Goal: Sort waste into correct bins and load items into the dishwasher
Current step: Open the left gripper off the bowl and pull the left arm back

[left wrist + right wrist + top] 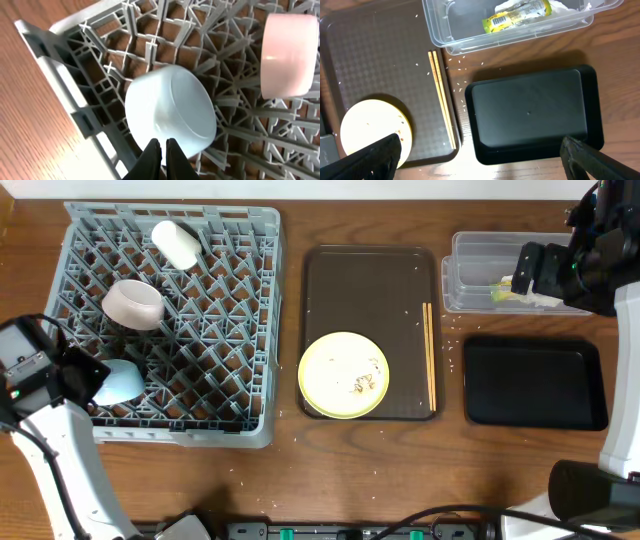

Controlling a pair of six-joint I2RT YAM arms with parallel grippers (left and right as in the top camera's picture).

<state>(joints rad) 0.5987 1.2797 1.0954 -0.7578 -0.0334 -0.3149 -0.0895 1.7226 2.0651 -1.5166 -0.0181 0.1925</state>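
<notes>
The left gripper (98,375) hangs over the front left corner of the grey dish rack (275,330), right beside the light blue bowl (122,381). A white bowl (133,304) sits behind it in the rack, and a white cup (177,243) lies on its side near the back. On the dark brown tray (370,280), the pale yellow plate (344,374) carries crumbs (362,383), with chopsticks (430,355) along the right edge. The right gripper (527,275) hovers above the clear tub (480,250), and the black tray (535,380) lies in front of that.

From the left wrist, the two fingers are pressed together with nothing seen between them, their tips at the lower edge of the light blue bowl (170,112), which is tipped on the rack's pegs. The white bowl (287,55) is at the upper right.

From the right wrist, the fingers (375,155) are spread wide and hold nothing. The tub (450,25) holds the yellow-green wrapper (517,14) with a white paper wad (565,6) beside it. Loose crumbs (457,65) dot the table between tub, black tray (530,110) and chopsticks (442,100).
</notes>
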